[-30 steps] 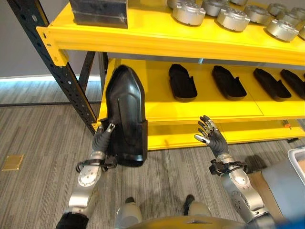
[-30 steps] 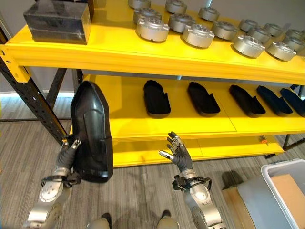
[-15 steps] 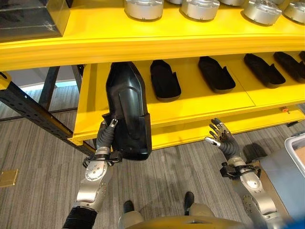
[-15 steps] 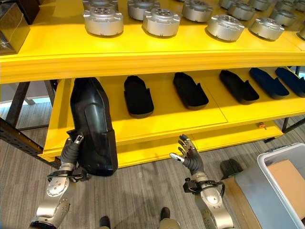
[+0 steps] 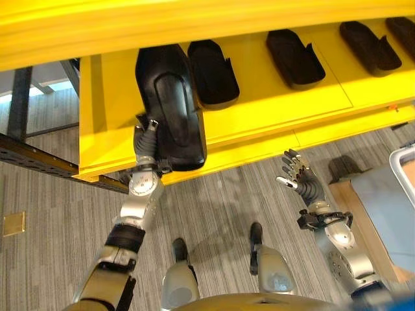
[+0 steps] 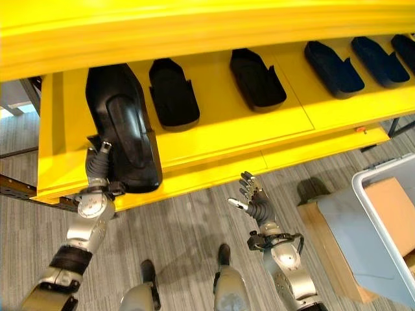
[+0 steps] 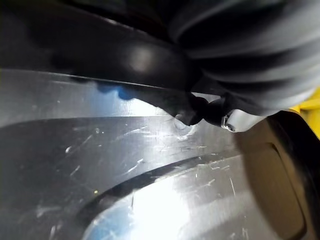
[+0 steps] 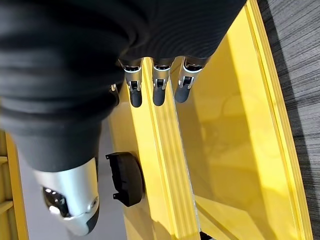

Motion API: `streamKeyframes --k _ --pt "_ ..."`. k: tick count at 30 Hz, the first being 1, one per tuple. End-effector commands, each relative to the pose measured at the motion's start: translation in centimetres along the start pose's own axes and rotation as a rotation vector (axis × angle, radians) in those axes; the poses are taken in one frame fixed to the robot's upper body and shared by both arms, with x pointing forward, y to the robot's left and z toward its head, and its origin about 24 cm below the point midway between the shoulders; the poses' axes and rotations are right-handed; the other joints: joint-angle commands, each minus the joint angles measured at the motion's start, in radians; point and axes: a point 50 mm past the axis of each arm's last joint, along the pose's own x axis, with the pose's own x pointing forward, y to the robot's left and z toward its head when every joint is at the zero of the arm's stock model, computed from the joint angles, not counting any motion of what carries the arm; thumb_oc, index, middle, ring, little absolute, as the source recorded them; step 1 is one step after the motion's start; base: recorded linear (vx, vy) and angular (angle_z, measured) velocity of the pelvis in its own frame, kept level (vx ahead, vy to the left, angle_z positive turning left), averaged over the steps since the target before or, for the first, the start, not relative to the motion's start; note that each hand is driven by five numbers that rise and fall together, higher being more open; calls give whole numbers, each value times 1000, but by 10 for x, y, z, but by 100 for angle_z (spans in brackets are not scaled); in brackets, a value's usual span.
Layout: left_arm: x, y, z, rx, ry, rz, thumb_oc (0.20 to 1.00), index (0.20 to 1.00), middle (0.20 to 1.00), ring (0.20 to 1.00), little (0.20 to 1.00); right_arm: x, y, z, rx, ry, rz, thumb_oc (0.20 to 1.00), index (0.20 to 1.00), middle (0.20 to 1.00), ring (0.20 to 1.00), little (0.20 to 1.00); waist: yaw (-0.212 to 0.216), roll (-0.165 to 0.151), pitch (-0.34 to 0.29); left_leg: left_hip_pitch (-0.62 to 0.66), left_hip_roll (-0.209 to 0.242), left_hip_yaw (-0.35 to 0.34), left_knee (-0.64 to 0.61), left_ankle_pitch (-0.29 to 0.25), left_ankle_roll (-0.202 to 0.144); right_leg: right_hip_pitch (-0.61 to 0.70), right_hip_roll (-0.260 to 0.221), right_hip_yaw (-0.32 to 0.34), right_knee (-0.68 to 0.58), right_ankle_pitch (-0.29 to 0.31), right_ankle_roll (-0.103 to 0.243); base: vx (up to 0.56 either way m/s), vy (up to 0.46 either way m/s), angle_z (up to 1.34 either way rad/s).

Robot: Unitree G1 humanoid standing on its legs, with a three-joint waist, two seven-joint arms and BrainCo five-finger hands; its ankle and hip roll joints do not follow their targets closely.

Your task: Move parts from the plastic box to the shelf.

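Observation:
A large black moulded part [image 5: 167, 103] is held above the left end of the lower yellow shelf [image 5: 259, 123], its near end reaching the shelf's front edge. My left hand [image 5: 145, 138] grips that near end from the left, the thumb curled on its side; the left wrist view shows its glossy scratched surface [image 7: 150, 190] right against the hand. My right hand [image 6: 257, 203] hangs open with spread fingers in front of the shelf's edge, holding nothing; its straight fingers [image 8: 157, 90] point at the yellow shelf front.
Several smaller black parts [image 5: 212, 70] lie in a row along the same shelf to the right. The upper yellow beam [image 5: 194, 26] overhangs it. A pale plastic box [image 6: 381, 171] stands on the floor at the right. A black rack brace [image 5: 39, 159] runs at the left.
The camera has moved closer and lower. My left hand carried the big black part forward from in front of the rack to above the lower shelf. My right hand stays open.

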Motion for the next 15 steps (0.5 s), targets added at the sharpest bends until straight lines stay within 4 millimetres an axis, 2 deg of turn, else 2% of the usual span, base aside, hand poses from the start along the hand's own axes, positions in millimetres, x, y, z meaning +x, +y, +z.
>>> streamKeyframes --k 1,3,5,10,11,12,14,15 --pt "26 16 40 3 -168 87 200 200 200 200 200 -7 2 12 9 -76 34 1000 1000 1000 1000 1000 -6 -13 -87 -81 59 -79 116 4 -30 -97 -123 47 174 25 79 -71 3 5" --pt "41 34 55 27 -197 150 200 200 200 200 200 -7 2 13 5 -77 46 1000 1000 1000 1000 1000 -8 -14 -82 -109 61 -90 133 4 -34 -116 -123 47 183 26 80 -62 3 7" --pt "47 45 63 38 -209 182 200 200 200 200 200 -8 2 12 6 -73 48 1000 1000 1000 1000 1000 -6 -15 -81 -124 61 -95 145 2 -35 -122 -123 46 191 25 81 -31 1 8" --pt "62 60 89 84 -256 216 200 200 200 200 200 -6 1 10 0 -60 53 1000 1000 1000 1000 1000 0 -18 -68 -152 59 -114 168 -3 -36 -134 -125 43 207 17 81 -10 1 6" --pt "65 61 92 82 -259 220 200 200 200 200 200 -6 1 10 1 -60 56 1000 1000 1000 1000 1000 1 -20 -68 -156 59 -115 173 -4 -36 -134 -124 42 208 15 80 3 11 14" --pt "73 63 107 98 -280 222 200 200 200 200 200 -4 3 10 2 -58 70 1000 1000 1000 1000 1000 7 -21 -57 -163 61 -121 195 -18 -34 -132 -122 42 225 3 81 6 9 15" --pt "76 62 111 91 -283 222 200 200 200 200 200 -4 3 10 3 -58 74 1000 1000 1000 1000 1000 5 -23 -58 -172 57 -126 197 -14 -32 -135 -125 40 224 5 80 3 10 9" --pt "81 61 122 94 -299 219 200 200 200 200 200 -4 4 9 3 -52 83 1000 1000 1000 1000 1000 6 -23 -50 -185 53 -133 219 -22 -31 -137 -127 39 235 -2 79 9 13 6"
